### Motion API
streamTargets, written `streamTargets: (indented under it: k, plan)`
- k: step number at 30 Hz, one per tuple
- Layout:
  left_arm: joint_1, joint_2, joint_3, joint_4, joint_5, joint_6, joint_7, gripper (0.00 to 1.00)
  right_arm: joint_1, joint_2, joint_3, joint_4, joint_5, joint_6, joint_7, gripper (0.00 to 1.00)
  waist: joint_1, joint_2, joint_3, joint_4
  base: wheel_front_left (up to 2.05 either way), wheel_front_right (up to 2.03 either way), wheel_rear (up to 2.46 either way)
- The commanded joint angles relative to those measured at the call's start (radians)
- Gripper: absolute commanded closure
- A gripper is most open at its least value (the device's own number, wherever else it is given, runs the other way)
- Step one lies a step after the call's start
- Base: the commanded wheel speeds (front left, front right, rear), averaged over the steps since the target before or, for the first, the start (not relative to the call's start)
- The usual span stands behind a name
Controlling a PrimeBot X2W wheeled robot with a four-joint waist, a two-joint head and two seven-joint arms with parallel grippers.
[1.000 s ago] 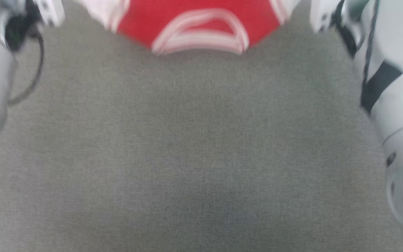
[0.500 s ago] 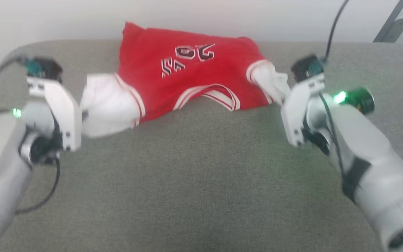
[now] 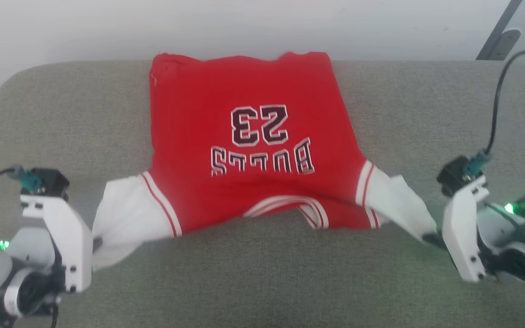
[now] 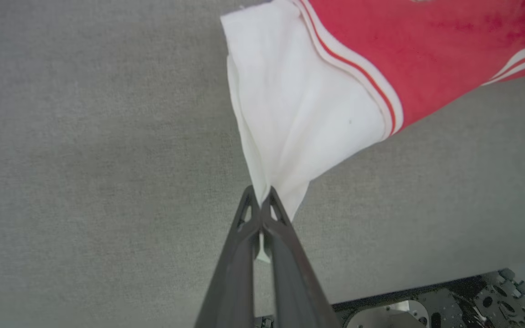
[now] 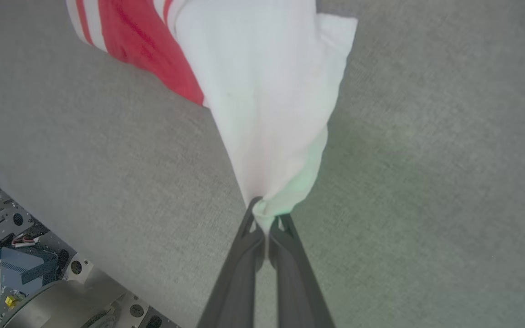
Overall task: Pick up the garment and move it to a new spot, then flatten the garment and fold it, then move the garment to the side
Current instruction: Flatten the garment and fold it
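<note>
A broad grey-green upholstered surface (image 3: 262,282) with a fine woven texture spreads across the foreground, its far left corner rounded. Behind its far edge rises a plain pale wall (image 3: 244,27), softly and evenly lit. At the upper right a grey metal strut (image 3: 498,31) slants before the wall, a small bracket (image 3: 509,36) just beside it

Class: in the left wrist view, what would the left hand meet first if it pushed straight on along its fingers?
The white sleeve of the garment, pinched in the left hand; depth beyond unclear.
</note>
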Motion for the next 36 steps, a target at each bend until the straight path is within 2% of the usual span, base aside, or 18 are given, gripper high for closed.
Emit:
streamTargets:
  k: [1,7,12,17,22,23,24,25,26,27,28,36]
  plan:
    - [0.032,0.018,0.006,-0.036,-0.009,0.024,0.007,1.00,0.035,-0.022,-0.010,-0.034,0.022,0.000,0.029,1.00,0.0000,-0.0001,0.000,-0.001,0.00,0.00,0.00]
    - [0.165,0.094,0.018,-0.182,-0.068,0.137,0.053,1.00,0.174,-0.092,-0.078,-0.178,0.106,0.000,0.168,1.00,0.0000,-0.0001,0.003,-0.005,0.00,0.00,0.00]
    - [0.257,0.132,0.020,-0.264,-0.105,0.195,0.062,1.00,0.298,-0.114,-0.164,-0.250,0.140,0.000,0.281,1.00,0.0000,-0.0001,0.017,-0.002,0.00,0.00,0.00]
    - [0.305,0.143,0.028,-0.271,-0.108,0.186,0.021,1.00,0.408,-0.077,-0.266,-0.313,0.107,0.000,0.344,1.00,0.0000,-0.0001,0.039,0.003,0.00,0.00,0.00]
    - [0.305,0.109,0.032,-0.234,-0.114,0.156,-0.019,1.00,0.453,0.020,-0.350,-0.314,-0.011,0.000,0.333,1.00,0.0000,-0.0001,0.063,0.005,0.00,0.00,0.00]
    - [0.299,0.103,0.033,-0.225,-0.111,0.149,-0.026,1.00,0.455,0.040,-0.363,-0.306,-0.046,0.000,0.325,0.83,0.0000,-0.0001,0.069,0.005,0.00,0.00,0.00]
    - [0.299,0.103,0.033,-0.225,-0.111,0.149,-0.026,1.00,0.455,0.040,-0.363,-0.306,-0.046,0.000,0.325,0.83,0.0000,-0.0001,0.069,0.005,0.00,0.00,0.00]
    - [0.292,0.097,0.033,-0.216,-0.107,0.142,-0.032,1.00,0.455,0.059,-0.370,-0.299,-0.074,0.000,0.320,0.51,0.0000,-0.0001,0.074,0.006,0.00,0.00,0.00]
    - [0.287,0.087,0.031,-0.209,-0.104,0.134,-0.038,1.00,0.455,0.083,-0.375,-0.292,-0.096,0.000,0.320,0.27,0.0000,-0.0001,0.078,0.006,0.00,0.00,0.00]
    - [0.284,0.081,0.026,-0.204,-0.102,0.125,-0.039,1.00,0.455,0.100,-0.380,-0.288,-0.117,0.000,0.322,0.09,0.0000,-0.0001,0.081,0.007,0.00,0.00,0.00]
    - [0.280,0.077,0.024,-0.197,-0.098,0.118,-0.043,1.00,0.453,0.110,-0.387,-0.287,-0.135,0.000,0.325,0.00,0.0000,-0.0001,0.084,0.008,0.00,0.00,0.00]
    - [0.253,0.041,0.016,-0.173,-0.084,0.094,-0.062,1.00,0.384,0.151,-0.480,-0.409,-0.209,0.000,0.361,0.00,0.0000,-0.0001,0.094,0.019,0.00,0.00,0.00]
